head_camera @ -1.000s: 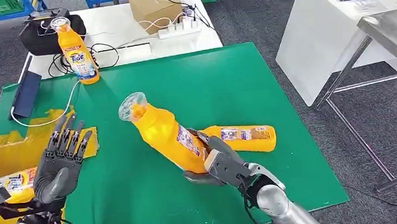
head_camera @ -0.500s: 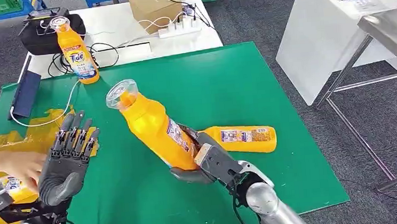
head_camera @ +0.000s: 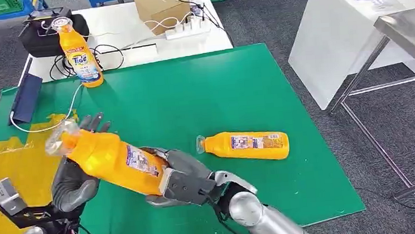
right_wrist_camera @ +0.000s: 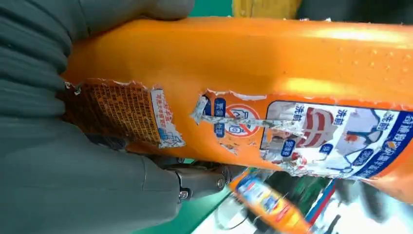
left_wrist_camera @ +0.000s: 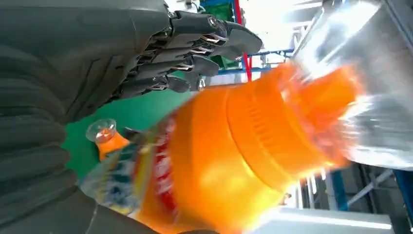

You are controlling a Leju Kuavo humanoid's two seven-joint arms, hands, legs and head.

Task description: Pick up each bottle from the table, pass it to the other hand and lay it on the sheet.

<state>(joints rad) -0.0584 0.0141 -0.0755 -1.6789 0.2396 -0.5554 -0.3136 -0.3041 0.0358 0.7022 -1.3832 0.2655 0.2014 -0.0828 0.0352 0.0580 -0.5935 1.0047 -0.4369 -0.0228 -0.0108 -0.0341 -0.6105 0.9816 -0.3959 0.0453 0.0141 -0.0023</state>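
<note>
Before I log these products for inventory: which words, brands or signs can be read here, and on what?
"Tide": on the upright bottle at the green mat's far edge.
Held bottle: torn label with Chinese print and a red prohibition sign, too small to read.
Lying bottle: label print too small to read.

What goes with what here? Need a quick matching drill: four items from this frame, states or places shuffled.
Things:
1. bottle in the right hand
2. bottle with the Tide label
3. bottle near the right edge
4. cardboard box

States or places:
A. standing upright at the far edge of the green mat
B. on the white table
C. lying on its side on the green mat
D. held off the table, tilted, its cap end over the left hand

Pairs: 1-D, 2-A, 3-C, 4-B
</note>
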